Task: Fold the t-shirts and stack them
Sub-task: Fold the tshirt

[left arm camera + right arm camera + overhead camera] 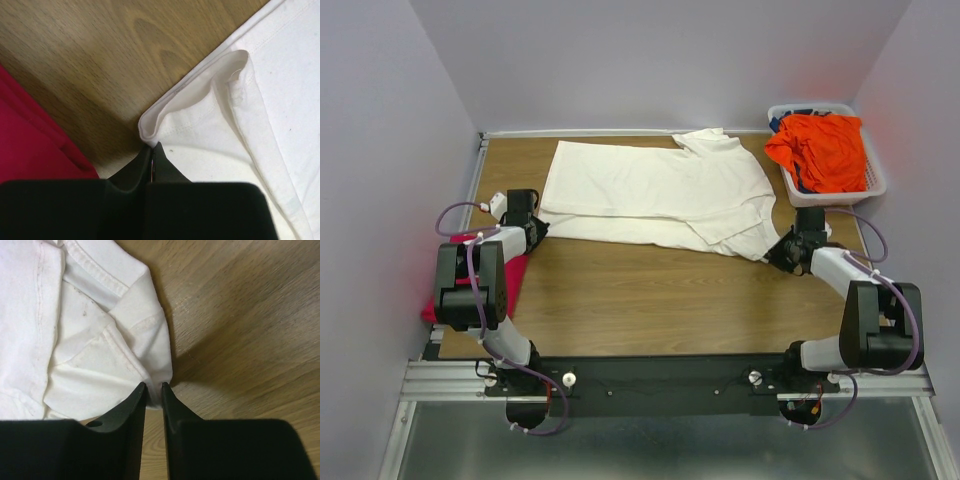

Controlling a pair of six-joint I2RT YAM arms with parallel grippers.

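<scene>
So the biggest thing here is the wood-grain table [650, 300], brown laminate with a metal rail along the edge. Spread across the far half of it is the cream-white t-shirt [650, 190], soft knit cloth lying flat and folded lengthwise into a long band, with a sleeve doubled over on its right end. Everything else I'll place off that shirt.

Just past the shirt's right end sits a white plastic lattice basket [876, 182], rectangular with rounded corners. The bright orange t-shirt [825, 150] is heaped in it, crumpled and spilling over the rim on the side facing the cream shirt, with a bit of dark blue cloth peeking out underneath.

Off the shirt's left end, nearer the arm bases, there's the magenta-pink t-shirt [513, 272], mostly hidden under the left arm, so I can't tell how neatly it's folded.

The left gripper [152, 148] is at the shirt's near-left corner, black fingers pressed together right on the rolled hem, with stitching lines showing on the cloth. The right gripper [154, 386] is at the near-right corner, jaws down to a thin slit with a sliver of the white fabric pinched in it.
</scene>
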